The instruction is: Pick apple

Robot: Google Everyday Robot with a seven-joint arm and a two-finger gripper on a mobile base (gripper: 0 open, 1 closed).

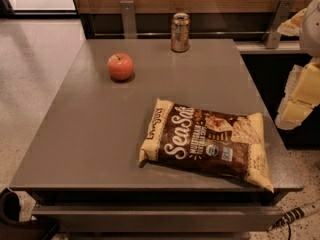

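Observation:
The apple [120, 66] is small, round and red-orange with a yellowish patch by its short stem. It sits upright on the far left part of the grey table [100, 134]. My gripper [295, 106] hangs at the right edge of the view, beside and beyond the table's right edge. It is far from the apple and holds nothing that I can see.
A soda can [180, 32] stands at the table's far edge, right of the apple. A brown and yellow chip bag [207, 143] lies flat at the front right. A wooden wall with metal brackets runs behind the table. Speckled floor lies to the left.

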